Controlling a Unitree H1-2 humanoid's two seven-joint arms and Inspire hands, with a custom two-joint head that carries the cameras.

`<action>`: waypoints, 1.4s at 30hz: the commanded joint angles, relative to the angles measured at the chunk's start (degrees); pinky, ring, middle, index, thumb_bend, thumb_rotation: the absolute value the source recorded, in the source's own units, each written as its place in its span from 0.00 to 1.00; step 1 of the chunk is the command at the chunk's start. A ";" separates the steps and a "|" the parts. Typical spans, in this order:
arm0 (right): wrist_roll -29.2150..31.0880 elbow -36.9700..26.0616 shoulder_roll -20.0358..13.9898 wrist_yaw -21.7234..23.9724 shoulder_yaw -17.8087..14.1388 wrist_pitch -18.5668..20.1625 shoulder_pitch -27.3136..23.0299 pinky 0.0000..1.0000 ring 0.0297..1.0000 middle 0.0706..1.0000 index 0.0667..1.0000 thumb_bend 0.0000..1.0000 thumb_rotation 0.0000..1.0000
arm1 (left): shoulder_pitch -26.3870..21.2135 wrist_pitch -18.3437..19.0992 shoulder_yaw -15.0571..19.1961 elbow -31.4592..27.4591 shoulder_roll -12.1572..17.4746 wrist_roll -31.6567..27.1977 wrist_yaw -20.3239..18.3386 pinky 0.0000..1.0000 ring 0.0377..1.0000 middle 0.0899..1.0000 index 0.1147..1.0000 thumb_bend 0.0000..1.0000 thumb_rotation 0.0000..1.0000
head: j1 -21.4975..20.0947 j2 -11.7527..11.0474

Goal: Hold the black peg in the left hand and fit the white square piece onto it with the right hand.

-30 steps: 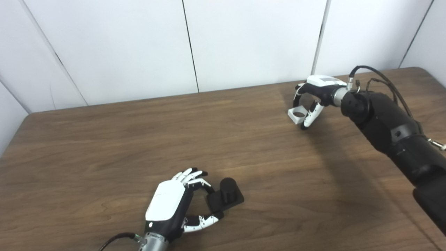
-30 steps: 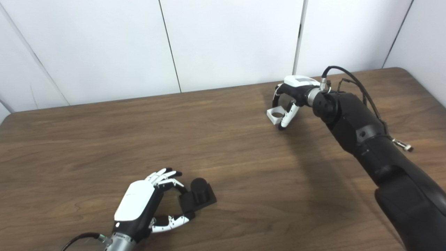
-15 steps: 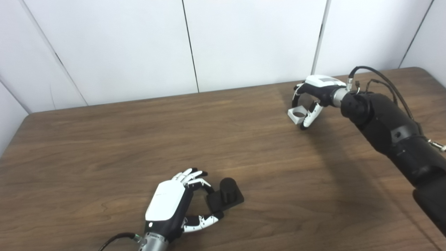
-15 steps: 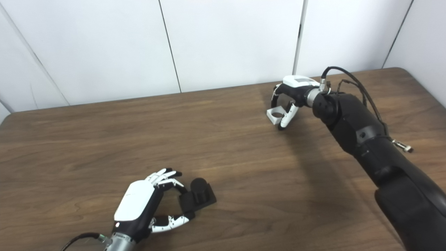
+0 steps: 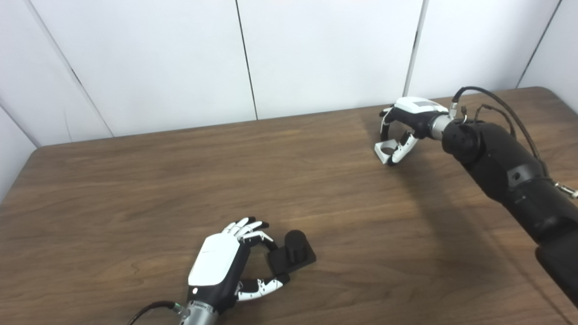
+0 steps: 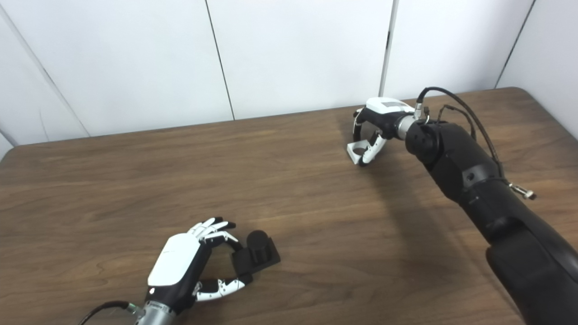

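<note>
The step in hand is the pick-up of the white square piece (image 5: 385,150), which lies near the far right corner of the surface (image 5: 135,180). The right hand (image 5: 403,128) curls around it, its fingers closing on it more tightly than half a second ago, and the piece looks slightly tilted now. Near the front edge, the left hand (image 5: 226,266) pinches the base of the black peg (image 5: 292,253), unchanged. Next, I think the right hand must lift the piece, carry it toward the peg, and align the round hole over it
</note>
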 commanded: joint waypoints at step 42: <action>3.33 -35.99 -5.56 8.27 -8.41 4.38 10.27 0.90 1.00 0.92 0.45 0.52 0.14 | -2.71 -0.22 1.16 -1.23 0.30 -0.84 -0.37 0.92 0.92 0.83 0.49 0.57 0.30 | -0.12 4.63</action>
